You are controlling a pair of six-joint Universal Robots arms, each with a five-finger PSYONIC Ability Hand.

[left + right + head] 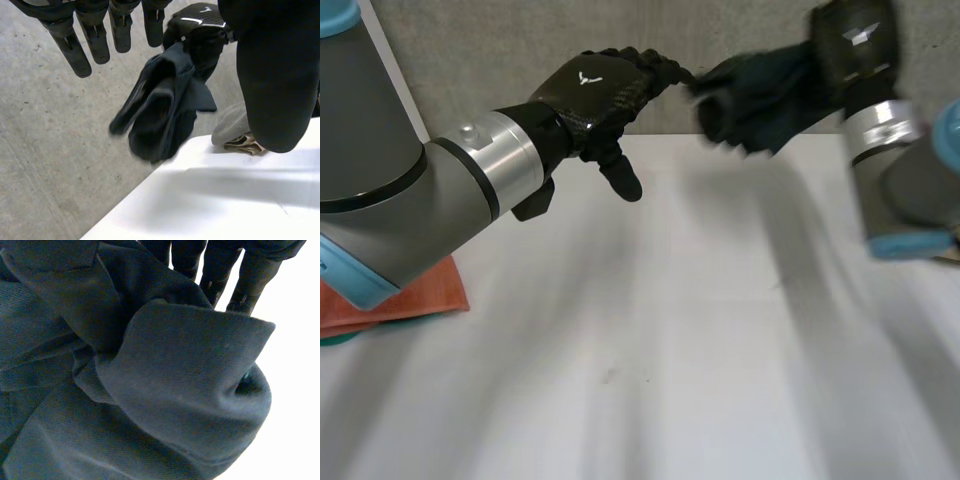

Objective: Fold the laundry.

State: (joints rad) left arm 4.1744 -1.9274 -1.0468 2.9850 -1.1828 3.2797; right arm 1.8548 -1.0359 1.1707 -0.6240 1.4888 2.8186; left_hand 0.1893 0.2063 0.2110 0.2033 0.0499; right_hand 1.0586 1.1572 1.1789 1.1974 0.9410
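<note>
At the upper right of the head view the right hand (853,40) holds a dark cloth (760,95) up in the air above the far edge of the white counter (670,350). The cloth hangs in a loose bunch from that hand, clear of the counter top. In the right wrist view the bunched cloth lies against the palm, with the fingertips hidden behind it. The left wrist view shows the same hand closed round the top of the bundle.

The left hand (595,95) is at the upper middle of the head view, stretched toward the cloth with its fingertips just beside it. In its own wrist view its fingers (75,52) are straight and spread and hold nothing, and the cloth hangs beyond them.

An orange cloth (425,292) lies flat on the counter at the lower left of the head view, partly under the left arm. In the left wrist view a grey cloth (231,125) lies at the counter's edge, past the thumb.
</note>
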